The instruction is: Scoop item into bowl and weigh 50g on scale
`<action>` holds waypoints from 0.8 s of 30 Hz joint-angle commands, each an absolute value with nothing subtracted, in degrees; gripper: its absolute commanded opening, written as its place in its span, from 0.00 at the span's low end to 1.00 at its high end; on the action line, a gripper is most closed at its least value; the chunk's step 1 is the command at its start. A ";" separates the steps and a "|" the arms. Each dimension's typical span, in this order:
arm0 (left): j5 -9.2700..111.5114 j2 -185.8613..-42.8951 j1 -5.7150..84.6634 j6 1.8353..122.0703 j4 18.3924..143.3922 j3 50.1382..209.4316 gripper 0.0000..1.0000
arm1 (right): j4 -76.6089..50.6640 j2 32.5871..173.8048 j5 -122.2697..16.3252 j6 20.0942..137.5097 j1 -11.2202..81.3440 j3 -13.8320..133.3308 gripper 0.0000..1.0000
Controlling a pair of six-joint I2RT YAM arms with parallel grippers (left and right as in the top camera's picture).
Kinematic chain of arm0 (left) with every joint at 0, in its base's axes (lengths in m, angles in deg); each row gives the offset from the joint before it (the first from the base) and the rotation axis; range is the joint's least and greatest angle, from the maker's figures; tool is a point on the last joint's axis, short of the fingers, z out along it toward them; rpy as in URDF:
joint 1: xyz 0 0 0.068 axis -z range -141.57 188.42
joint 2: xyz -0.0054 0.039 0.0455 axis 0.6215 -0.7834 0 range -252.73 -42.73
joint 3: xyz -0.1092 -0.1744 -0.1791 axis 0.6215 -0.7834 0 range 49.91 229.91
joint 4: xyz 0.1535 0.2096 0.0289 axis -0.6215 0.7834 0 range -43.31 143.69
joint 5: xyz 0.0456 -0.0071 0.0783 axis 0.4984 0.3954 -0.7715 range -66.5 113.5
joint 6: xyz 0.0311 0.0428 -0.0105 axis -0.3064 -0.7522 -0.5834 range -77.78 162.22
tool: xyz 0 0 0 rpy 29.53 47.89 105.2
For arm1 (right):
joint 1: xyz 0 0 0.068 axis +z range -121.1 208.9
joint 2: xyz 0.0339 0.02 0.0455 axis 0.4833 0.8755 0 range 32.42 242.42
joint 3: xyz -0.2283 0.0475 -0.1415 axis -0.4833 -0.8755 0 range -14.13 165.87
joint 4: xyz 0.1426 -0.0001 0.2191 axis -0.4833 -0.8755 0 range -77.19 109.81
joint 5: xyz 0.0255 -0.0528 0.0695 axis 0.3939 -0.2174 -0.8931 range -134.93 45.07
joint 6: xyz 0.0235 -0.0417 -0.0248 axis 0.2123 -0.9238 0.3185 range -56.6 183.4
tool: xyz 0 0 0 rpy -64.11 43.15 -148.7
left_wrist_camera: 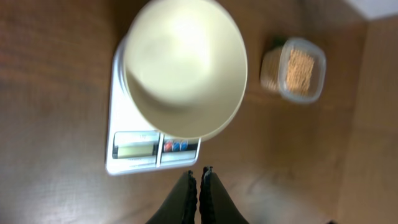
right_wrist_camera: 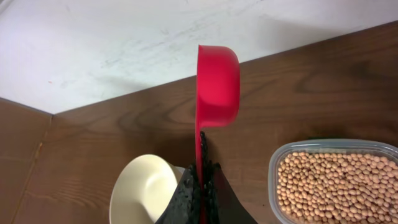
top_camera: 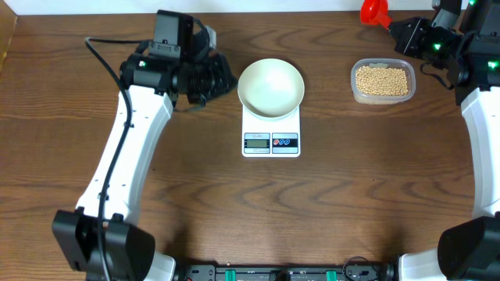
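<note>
The white bowl sits empty on the white scale; both also show in the left wrist view, bowl and scale. The tan beans fill a clear plastic tub at the right, also in the right wrist view. My right gripper is shut on the handle of a red scoop, held above the table's far edge, up and left of the tub; the scoop looks empty. My left gripper is shut and empty, just left of the bowl.
The table's far edge and a pale wall lie behind the scoop. The left arm stretches across the left side of the table. The right arm runs down the right edge.
</note>
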State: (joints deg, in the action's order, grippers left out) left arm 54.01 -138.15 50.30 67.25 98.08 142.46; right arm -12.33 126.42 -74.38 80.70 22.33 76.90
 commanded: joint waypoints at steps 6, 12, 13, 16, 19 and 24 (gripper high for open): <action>40.78 -135.94 57.12 64.52 102.80 143.05 0.08 | -13.84 125.33 -73.29 79.41 21.15 77.68 0.01; 40.78 -135.94 57.54 64.48 100.99 138.24 0.08 | -16.83 125.33 -69.33 77.12 21.17 77.68 0.01; 40.78 -135.94 57.54 64.24 100.36 136.93 0.08 | -17.38 125.33 -68.72 76.59 21.17 77.68 0.01; 40.78 -135.94 58.44 63.78 97.03 132.10 0.08 | -18.99 125.33 -66.99 75.48 21.17 77.68 0.01; 41.00 -135.94 60.47 63.89 93.16 127.42 0.07 | -20.20 125.33 -66.01 75.26 21.17 77.68 0.01; 40.91 -135.94 65.23 63.89 87.46 122.24 0.07 | -20.41 125.33 -66.01 74.45 21.17 77.68 0.01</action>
